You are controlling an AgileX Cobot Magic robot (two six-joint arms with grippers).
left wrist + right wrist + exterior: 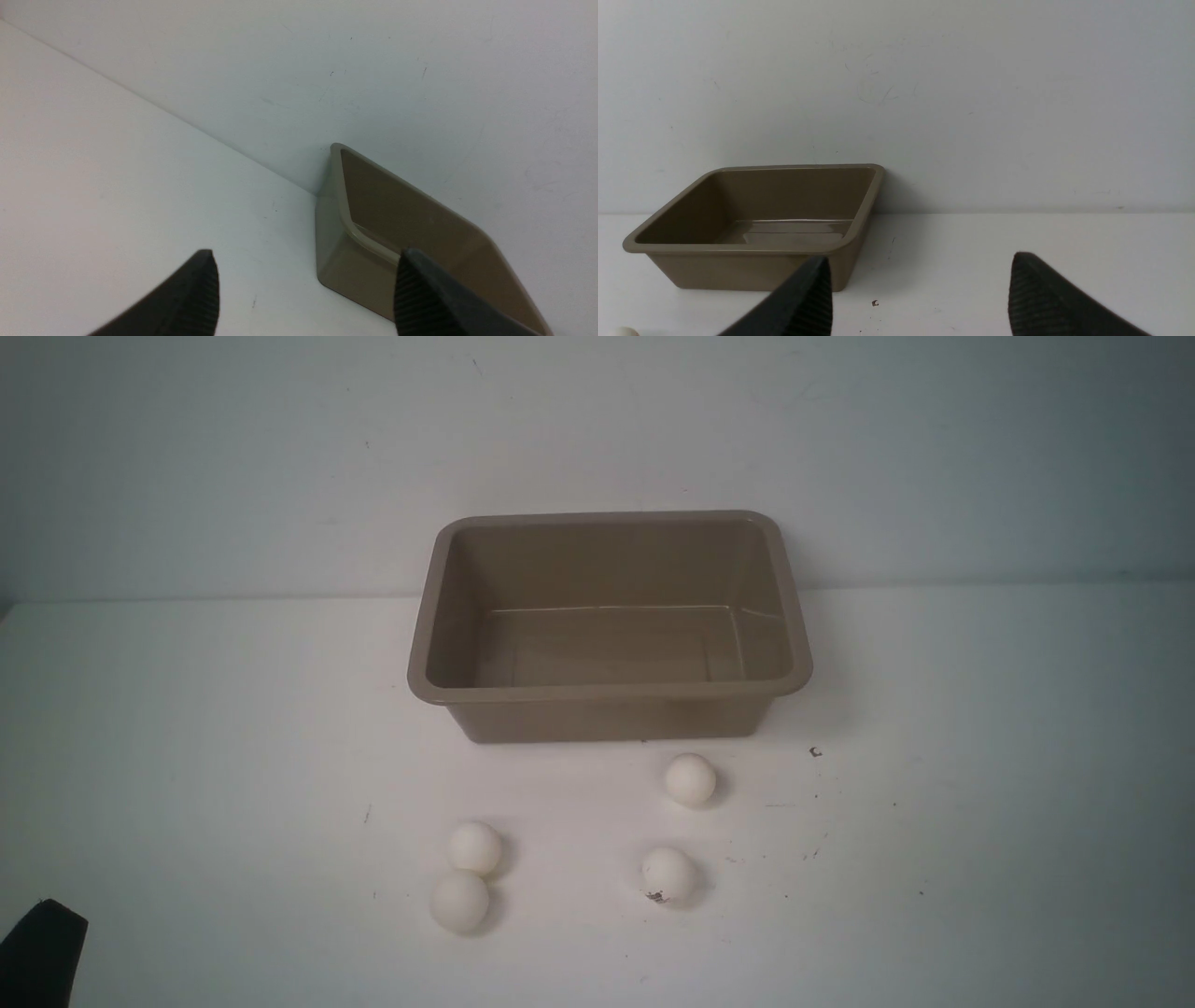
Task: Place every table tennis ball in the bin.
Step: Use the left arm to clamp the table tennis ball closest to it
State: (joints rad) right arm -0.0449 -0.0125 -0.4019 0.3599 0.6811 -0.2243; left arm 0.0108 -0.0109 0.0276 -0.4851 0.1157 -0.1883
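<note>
- The bin [607, 692] stands mouth-up on the desk [187, 756], back against the wall [597, 429]. It holds nothing; only its bare floor shows.
- All four balls lie on the desk in front of the bin. One ball [690, 778] is near its front wall, and a marked ball [668, 875] sits closer to the robot. The pair lies further left, far one [474, 847] and near one [459, 901] seemingly touching.
- This spread probably gives each arm two balls on its own side.
- The left claw [306, 261] is released and empty, facing a corner of the bin with no ball in its view.
- The right claw [920, 280] is also released and empty, facing the bin's right end.
- No ball is binned yet, so the task looks barely begun. The wide mouth suits a drop from above, but a ball may roll if pinched off-centre.
</note>
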